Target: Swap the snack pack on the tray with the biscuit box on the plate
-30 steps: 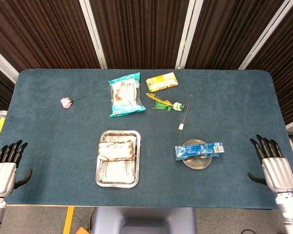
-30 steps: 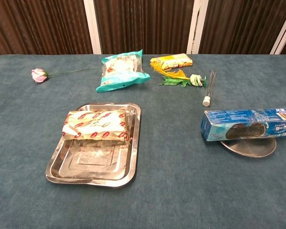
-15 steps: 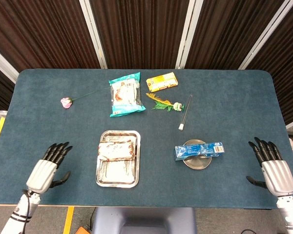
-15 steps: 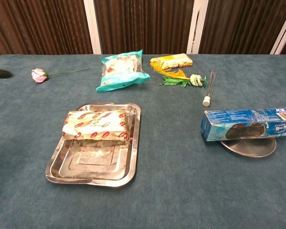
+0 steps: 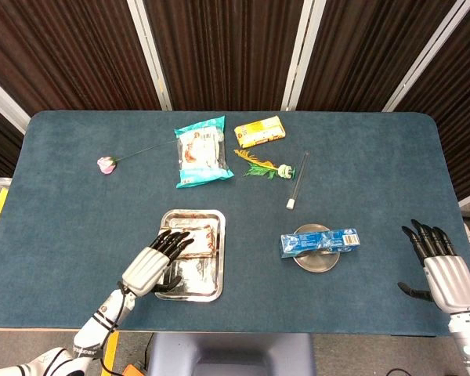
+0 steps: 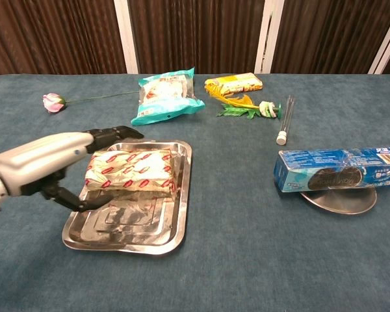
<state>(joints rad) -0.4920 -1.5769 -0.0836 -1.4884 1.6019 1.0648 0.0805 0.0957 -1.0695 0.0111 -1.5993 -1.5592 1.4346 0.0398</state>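
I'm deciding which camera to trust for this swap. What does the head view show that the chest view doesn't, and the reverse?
Only the head view shows the right hand, open at the table's right edge. Only the chest view shows the left hand from the side, fingers over the snack pack, thumb beside it. Both show that hand, the tray, and the biscuit box on the plate.

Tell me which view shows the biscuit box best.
The chest view: the biscuit box is large there, lying across the plate, with the cookie picture on its side readable. The head view shows the biscuit box only from above, small, covering the middle of the plate.
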